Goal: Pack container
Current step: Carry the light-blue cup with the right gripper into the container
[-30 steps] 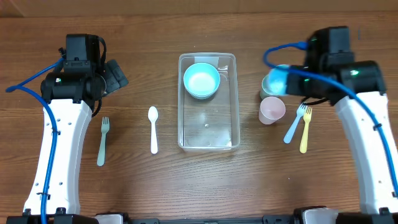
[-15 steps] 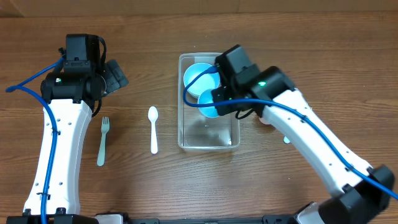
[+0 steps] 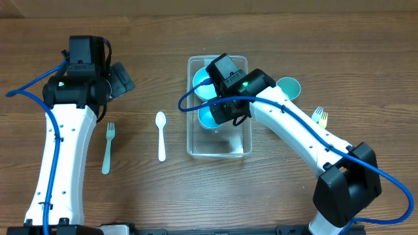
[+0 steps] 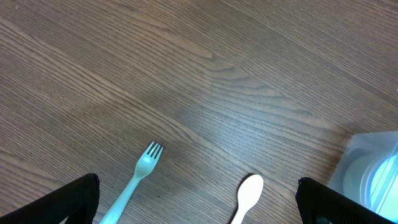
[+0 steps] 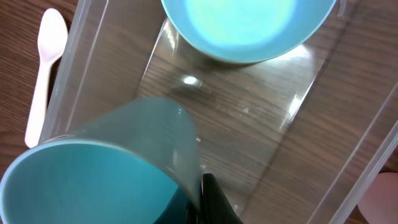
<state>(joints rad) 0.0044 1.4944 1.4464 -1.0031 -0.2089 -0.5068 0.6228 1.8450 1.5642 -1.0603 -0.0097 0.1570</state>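
Observation:
The clear rectangular container [image 3: 219, 142] stands at the table's middle and holds a teal bowl [image 3: 204, 83] at its far end. My right gripper [image 3: 221, 109] is shut on the wall of a teal cup [image 3: 209, 117], held tilted above the container's middle. In the right wrist view the cup [image 5: 106, 168] hangs over the container's bare floor [image 5: 249, 106], the bowl [image 5: 245, 25] sits beyond it, and my finger [image 5: 208, 199] pinches the cup's rim. My left gripper [image 3: 120, 79] is open and empty at the far left, with its jaws [image 4: 199, 208] above the table.
A white spoon [image 3: 160, 136] and a teal fork [image 3: 108, 147] lie left of the container. Another teal cup [image 3: 288, 87] and fork tips [image 3: 319, 115] show to the right. A pink cup's edge [image 5: 387, 193] shows outside the container's right wall.
My right arm carried the teal cup from the table's right side to above the container, then a little further left. The left arm has not moved.

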